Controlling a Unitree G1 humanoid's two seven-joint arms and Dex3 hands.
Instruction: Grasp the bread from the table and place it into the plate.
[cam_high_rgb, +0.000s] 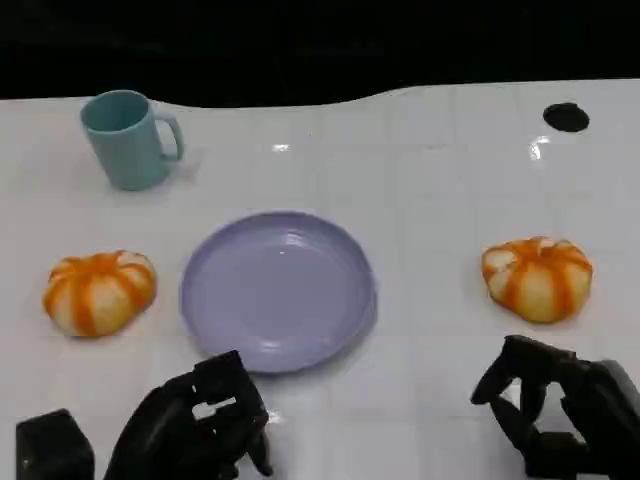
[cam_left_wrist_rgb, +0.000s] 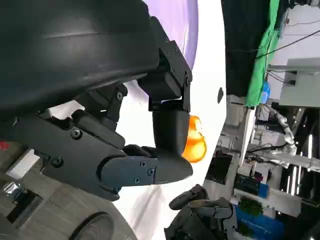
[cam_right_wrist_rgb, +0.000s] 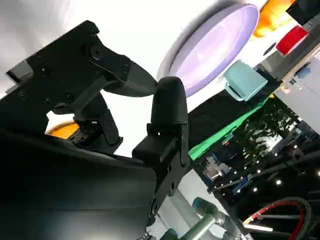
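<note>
Down at the near edge of the table, the left hand has its fingers curled loosely with nothing in them, their tips together, hanging just short of the plate's near rim. Off to the other side, the right hand has its fingers bent with the tips touching, also holding nothing, sitting just below the right bread without touching it.

Between the two hands and a little farther back lies the lilac plate, flat on the white table, with nothing on it. One orange-striped bread lies right of the plate, well apart from it; the left bread lies on the plate's other side, just beside its rim but not touching. Both rest on the table, neither in the plate.

From the left wrist view, the left hand shows its fingers reaching out, with a piece of bread beyond them. From the right wrist view, the right hand is seen with the plate past its fingers.

At the far left corner stands a teal mug, upright, handle pointing right. A small black disc lies far right.
</note>
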